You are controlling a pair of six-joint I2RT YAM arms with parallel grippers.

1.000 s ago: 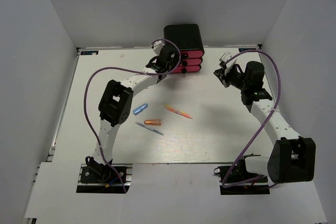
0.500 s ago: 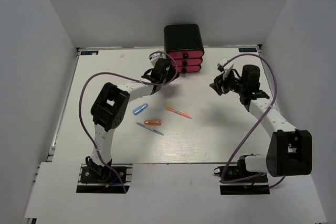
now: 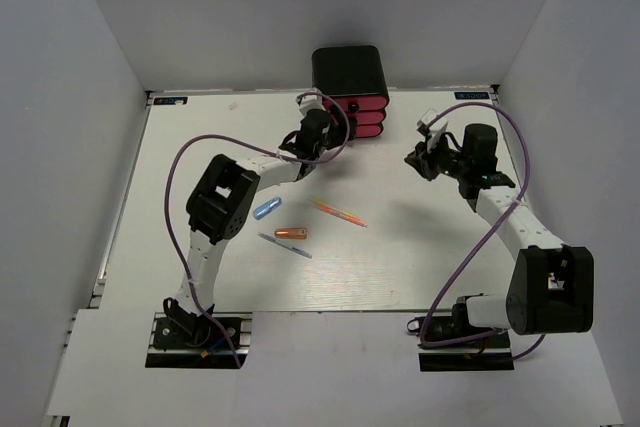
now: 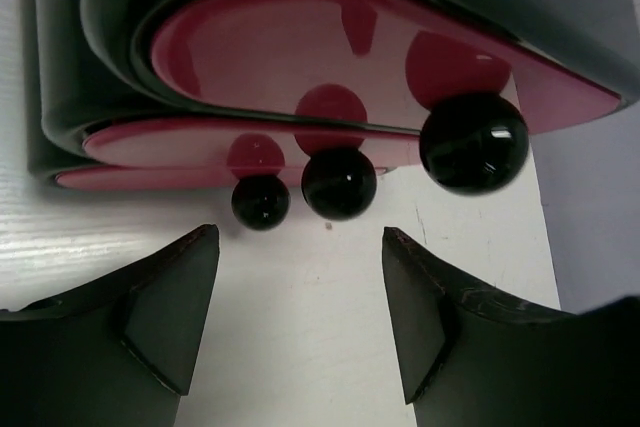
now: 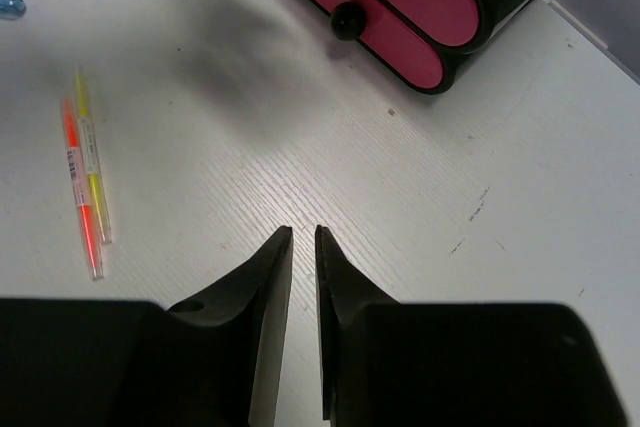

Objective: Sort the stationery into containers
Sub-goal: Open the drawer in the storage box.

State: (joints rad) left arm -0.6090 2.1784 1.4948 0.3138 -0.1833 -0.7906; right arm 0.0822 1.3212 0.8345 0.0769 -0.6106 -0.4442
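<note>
The black cabinet (image 3: 349, 69) with three pink drawers (image 3: 357, 112) and black knobs (image 4: 339, 183) stands at the table's far middle. My left gripper (image 3: 330, 137) is open and empty, above the table just in front of the knobs (image 4: 298, 242). My right gripper (image 3: 422, 154) is shut and empty, to the right of the cabinet (image 5: 301, 232). On the table lie a light blue marker (image 3: 266, 208), a short orange marker (image 3: 291, 234), a thin blue-grey pen (image 3: 285, 245) and a thin orange-pink pen (image 3: 338, 212), which shows beside a yellow one in the right wrist view (image 5: 80, 187). The other markers are out of view.
White walls close the table on the left, far and right sides. The purple cables (image 3: 175, 177) loop beside each arm. The pens lie in a loose group on the white tabletop (image 3: 400, 257), between the arms and nearer than the cabinet.
My left gripper has come down slightly and is moving right, in to the drawer knobs. My right gripper has dropped slightly and then held still. The pens have not moved.
</note>
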